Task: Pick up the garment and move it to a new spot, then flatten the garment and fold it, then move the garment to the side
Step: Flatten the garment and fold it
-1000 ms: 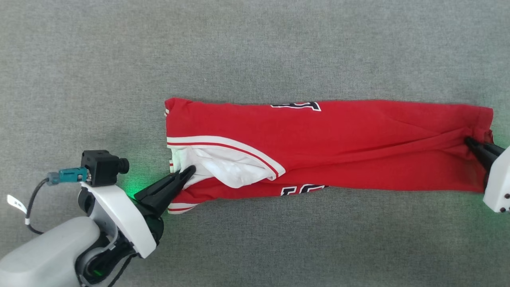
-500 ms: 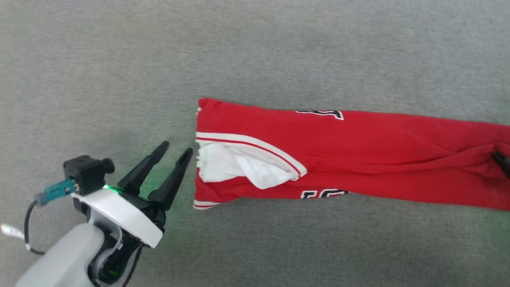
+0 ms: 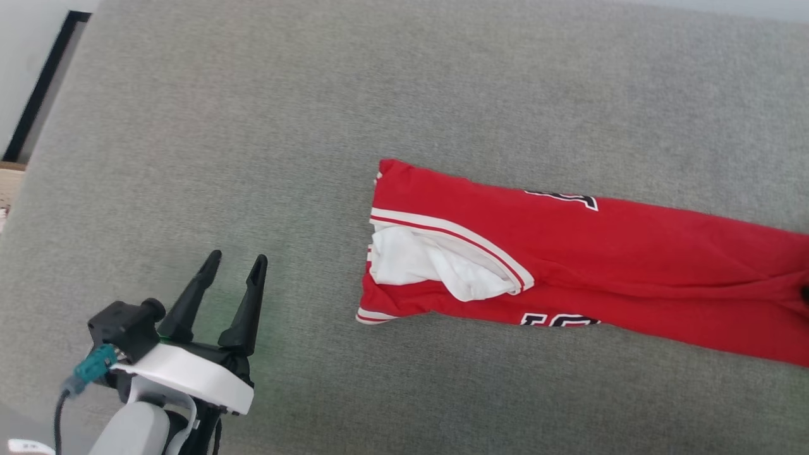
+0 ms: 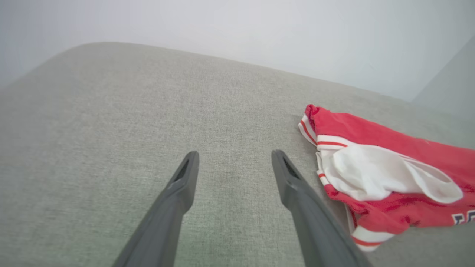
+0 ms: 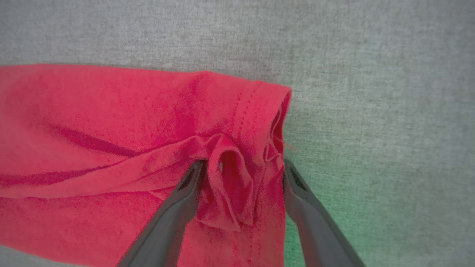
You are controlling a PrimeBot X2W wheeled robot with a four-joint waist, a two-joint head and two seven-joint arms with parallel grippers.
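The garment [image 3: 607,272] is a red jersey folded into a long strip on the grey surface, with white inner fabric and striped trim at its left end and black lettering along both long edges. My left gripper [image 3: 235,259] stands open and empty well to the left of that end. In the left wrist view the left gripper [image 4: 233,154] points past the garment [image 4: 374,174], which lies to its right. My right gripper [image 5: 243,163] is open at the garment's other end, its fingers either side of a bunched pucker of the garment [image 5: 111,122].
A grey fabric-covered surface [image 3: 316,114] carries everything. Its left edge runs beside a dark strip [image 3: 38,88] at the upper left of the head view. A pale wall [image 4: 259,26] stands behind the far edge in the left wrist view.
Both grippers went from shut on the garment's ends to open. The left gripper drew back to the left, away from the white fabric. The camera turned, shifting the whole picture right.
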